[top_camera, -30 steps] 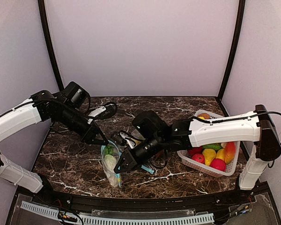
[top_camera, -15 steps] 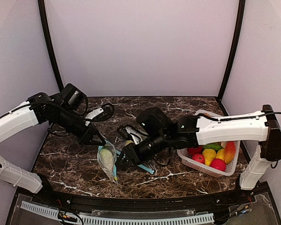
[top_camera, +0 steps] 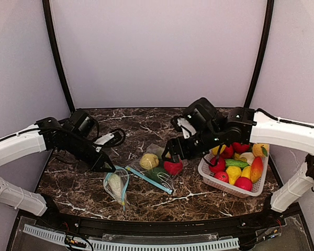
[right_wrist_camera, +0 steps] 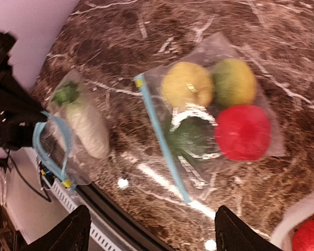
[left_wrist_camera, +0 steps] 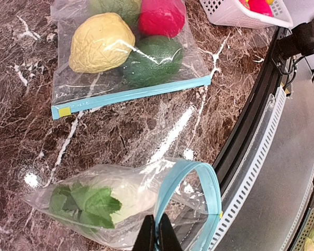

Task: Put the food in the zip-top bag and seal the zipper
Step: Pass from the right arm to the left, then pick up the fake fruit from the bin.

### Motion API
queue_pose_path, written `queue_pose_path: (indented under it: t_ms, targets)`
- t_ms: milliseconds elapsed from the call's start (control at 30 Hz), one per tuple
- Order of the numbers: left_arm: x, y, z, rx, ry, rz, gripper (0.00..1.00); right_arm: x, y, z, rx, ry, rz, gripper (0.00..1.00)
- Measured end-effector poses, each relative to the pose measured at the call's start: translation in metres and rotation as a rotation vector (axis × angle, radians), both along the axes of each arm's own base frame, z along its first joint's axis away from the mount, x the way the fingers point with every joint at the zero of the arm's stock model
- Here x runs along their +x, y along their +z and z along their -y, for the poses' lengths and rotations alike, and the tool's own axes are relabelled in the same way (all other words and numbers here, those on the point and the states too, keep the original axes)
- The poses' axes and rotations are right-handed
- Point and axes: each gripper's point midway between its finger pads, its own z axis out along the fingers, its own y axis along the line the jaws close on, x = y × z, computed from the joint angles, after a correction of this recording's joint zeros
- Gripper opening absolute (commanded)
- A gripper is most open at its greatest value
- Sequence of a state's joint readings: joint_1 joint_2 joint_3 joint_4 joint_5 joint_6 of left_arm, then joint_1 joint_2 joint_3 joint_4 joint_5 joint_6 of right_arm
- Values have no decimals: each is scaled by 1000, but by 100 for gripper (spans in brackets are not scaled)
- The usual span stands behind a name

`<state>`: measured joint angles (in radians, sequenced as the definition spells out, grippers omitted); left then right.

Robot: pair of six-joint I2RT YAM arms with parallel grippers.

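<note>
A small zip-top bag (left_wrist_camera: 110, 201) lies near the table's front edge with its blue zipper mouth gaping. It holds one piece of food, a white radish with green leaves (left_wrist_camera: 89, 204). My left gripper (left_wrist_camera: 158, 236) is shut on the bag's blue rim (top_camera: 109, 168). A second zip-top bag (right_wrist_camera: 209, 112), zipper closed, lies mid-table holding a yellow piece (right_wrist_camera: 187, 83), a red one (right_wrist_camera: 243, 130) and green ones. My right gripper (right_wrist_camera: 152, 235) hovers open and empty above it (top_camera: 171, 151).
A white slotted basket (top_camera: 209, 177) at the right holds several red, yellow, orange and green toy foods. The black front rail (left_wrist_camera: 251, 130) runs close beside the open bag. Purple walls close in the back and sides.
My right gripper opened and drew back up and to the right, away from the small bag. That bag sank flatter onto the table. The left gripper closed fully on the rim.
</note>
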<state>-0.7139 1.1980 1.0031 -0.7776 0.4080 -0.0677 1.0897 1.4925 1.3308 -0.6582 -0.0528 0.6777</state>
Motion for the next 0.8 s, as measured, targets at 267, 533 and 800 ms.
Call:
queue_pose_path:
  t_ms: [267, 533, 800]
  targets:
    - [5, -1, -1, -22, 55, 14, 1, 64, 7, 94, -149, -257, 82, 81]
    - [9, -1, 1, -40, 84, 20, 1, 79, 18, 145, -219, -354, 123, 83]
    - [10, -5, 2, -49, 103, 11, 1, 118, -3, 227, -303, -560, 105, 83]
